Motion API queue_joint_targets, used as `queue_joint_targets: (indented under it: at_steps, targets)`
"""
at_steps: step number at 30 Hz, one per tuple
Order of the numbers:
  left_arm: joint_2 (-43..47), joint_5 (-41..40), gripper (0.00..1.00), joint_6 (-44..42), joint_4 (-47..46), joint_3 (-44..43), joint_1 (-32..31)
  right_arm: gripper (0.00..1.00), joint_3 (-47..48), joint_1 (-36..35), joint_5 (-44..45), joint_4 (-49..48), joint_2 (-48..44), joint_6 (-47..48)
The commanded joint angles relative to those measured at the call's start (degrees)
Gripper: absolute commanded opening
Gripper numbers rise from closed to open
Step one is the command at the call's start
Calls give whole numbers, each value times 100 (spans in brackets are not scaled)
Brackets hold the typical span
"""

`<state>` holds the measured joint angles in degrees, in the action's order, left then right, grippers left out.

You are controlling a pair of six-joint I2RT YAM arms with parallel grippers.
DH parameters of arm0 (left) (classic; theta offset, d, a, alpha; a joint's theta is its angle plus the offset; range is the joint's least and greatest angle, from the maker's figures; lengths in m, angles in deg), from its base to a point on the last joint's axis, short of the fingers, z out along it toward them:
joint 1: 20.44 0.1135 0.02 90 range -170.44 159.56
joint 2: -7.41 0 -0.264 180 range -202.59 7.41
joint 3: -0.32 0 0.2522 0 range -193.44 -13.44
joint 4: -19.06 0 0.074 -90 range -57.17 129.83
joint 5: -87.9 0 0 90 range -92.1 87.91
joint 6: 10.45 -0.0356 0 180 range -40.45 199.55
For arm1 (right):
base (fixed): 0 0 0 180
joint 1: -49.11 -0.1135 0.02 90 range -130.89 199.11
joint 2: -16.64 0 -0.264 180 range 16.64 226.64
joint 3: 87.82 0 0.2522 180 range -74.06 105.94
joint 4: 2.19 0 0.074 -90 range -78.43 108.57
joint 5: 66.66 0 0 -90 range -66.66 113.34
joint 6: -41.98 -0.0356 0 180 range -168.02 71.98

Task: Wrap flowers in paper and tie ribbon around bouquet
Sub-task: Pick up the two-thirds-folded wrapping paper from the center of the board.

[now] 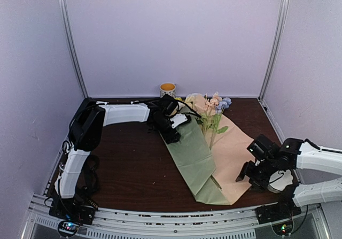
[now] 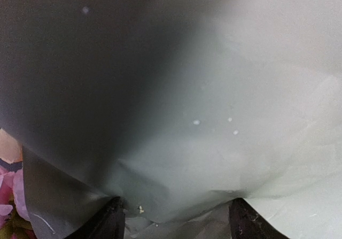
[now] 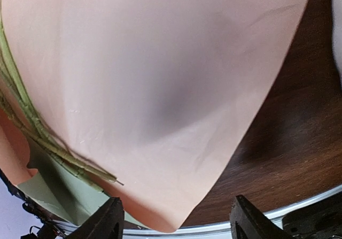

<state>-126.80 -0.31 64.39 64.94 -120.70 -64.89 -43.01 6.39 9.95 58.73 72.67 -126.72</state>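
Note:
The paper (image 1: 230, 153) lies slantwise on the table, peach-pink face up, with a sage-green flap (image 1: 192, 153) folded over its left side. The flowers (image 1: 214, 104) rest at its far end, stems (image 3: 32, 126) running down under the fold. My left gripper (image 1: 172, 133) is at the flap's upper end. In the left wrist view it (image 2: 176, 223) is open, green paper (image 2: 214, 116) bulging close between its fingers (image 2: 109, 220), pink blooms (image 2: 8, 191) at the left edge. My right gripper (image 1: 247, 174) stands open at the paper's near right edge (image 3: 176, 225), holding nothing. The ribbon is out of view.
A yellow cup (image 1: 168, 89) stands at the back wall. A metal rail (image 1: 176, 217) runs along the table's near edge. Something white (image 1: 286, 181) lies by the right arm. Dark bare table (image 3: 299, 143) shows right of the paper.

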Motion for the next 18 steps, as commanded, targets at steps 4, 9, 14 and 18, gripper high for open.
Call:
queue_joint_targets:
  at_steps: [4, 9, 14, 18]
  targets:
    - [-174, 16, 71, -92, 118, -75, 67, 70, -454, 753, -167, 324, 170, 797]
    - [-175, 18, 71, -89, 123, -75, 65, 71, -418, 778, -583, -350, 756, 1123]
    - [-173, 23, 71, -92, 128, -75, 68, 70, -820, 806, -1139, -1368, 850, 980]
    - [-173, 23, 71, -101, 122, -75, 68, 69, -898, 856, -1171, -1816, 827, 953]
